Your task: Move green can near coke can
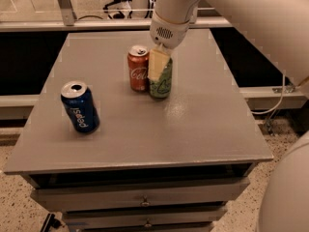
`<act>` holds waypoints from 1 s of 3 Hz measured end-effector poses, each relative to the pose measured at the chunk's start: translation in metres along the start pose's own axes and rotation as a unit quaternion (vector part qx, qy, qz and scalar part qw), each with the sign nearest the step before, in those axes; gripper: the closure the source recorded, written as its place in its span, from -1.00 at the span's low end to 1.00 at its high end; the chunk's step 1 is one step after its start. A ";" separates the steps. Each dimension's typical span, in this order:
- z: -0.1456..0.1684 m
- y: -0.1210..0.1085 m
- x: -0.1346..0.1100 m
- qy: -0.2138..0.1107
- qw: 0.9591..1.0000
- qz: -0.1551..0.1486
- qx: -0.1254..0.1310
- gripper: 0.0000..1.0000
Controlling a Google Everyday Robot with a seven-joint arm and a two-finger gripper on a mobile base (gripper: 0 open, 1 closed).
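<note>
Three cans stood on the dull grey tabletop (203, 129), and my two-finger gripper (160, 72) was down over the one I wanted: the green metallic soda can (163, 87) with pale script on its side. That can stood upright, long axis vertical, directly beneath my wrist, so my hold on it was from straight above. One pale, flat finger (158, 64) lay against the near face of the can and covered its upper half. The other finger was hidden behind it. I judged my jaws to be closed to the can's width and gripping it. I could not tell whether its base rested on the table or hung just clear.

The red soda can with white Coca-Cola script and a silver top (138, 72) stood upright just beside the green can, on the camera's left. Whether the two touched I could not tell. I judged the placing all but done. What remained was to let go and rise straight up, with no drift toward the red can.

Both cans were thin, smooth, light cylinders, so a finger dragging on release could have tipped one into the other. The blue Pepsi can (80, 108) stood well apart, toward the near left corner. Grey drawers (145, 199) with small knobs sat below the top.
</note>
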State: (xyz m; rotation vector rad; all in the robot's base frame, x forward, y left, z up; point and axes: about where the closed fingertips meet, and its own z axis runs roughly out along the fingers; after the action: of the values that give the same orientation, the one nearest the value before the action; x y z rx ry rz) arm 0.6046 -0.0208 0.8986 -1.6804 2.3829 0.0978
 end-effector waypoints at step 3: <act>-0.001 -0.001 0.004 -0.015 1.000 0.000 0.004 0.16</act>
State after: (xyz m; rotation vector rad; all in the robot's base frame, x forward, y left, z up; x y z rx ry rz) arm 0.6040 -0.0251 0.8991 -1.6638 2.3581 0.1143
